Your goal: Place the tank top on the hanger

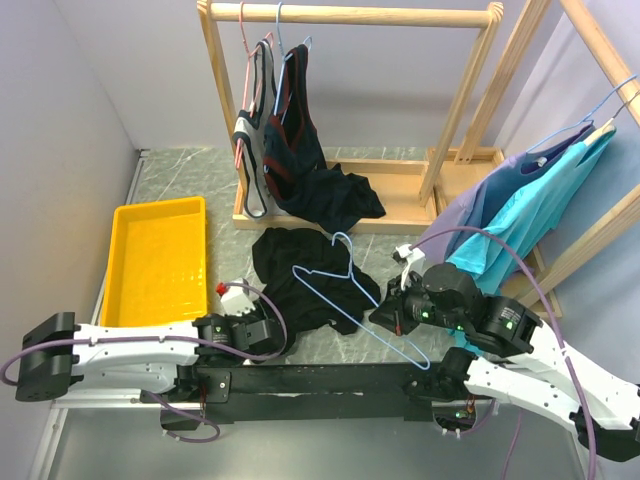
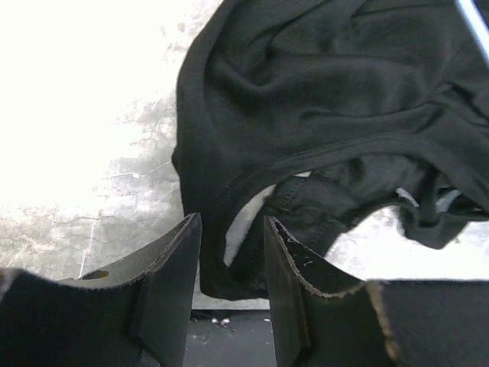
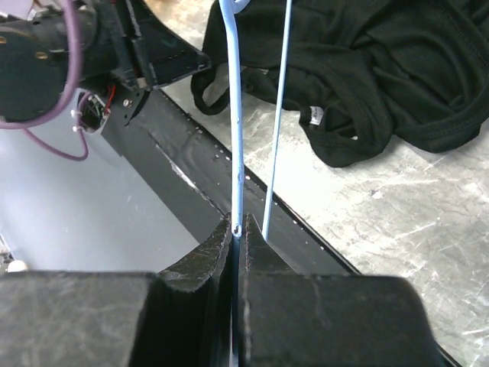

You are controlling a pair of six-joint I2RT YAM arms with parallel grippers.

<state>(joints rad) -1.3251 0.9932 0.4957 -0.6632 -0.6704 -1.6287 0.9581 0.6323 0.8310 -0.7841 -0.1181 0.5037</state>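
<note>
- Expect soft, limp, light cloth: tank top (image 1: 290, 265) crumpled on the surface (image 1: 175, 175), partly under the hanger (image 3: 234, 153).
- Best to pinch a hemmed edge, now between the left fingers (image 2: 172, 267), held apart.
- Right fingers (image 3: 206, 260) clamped on the hanger's thin, stiff, probably slippery wire.

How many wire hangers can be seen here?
4. A pink hanger and a blue hanger on the back rail; another blue hanger on the right rail; the light-blue hanger held by the right hand. More may be hidden.
</note>
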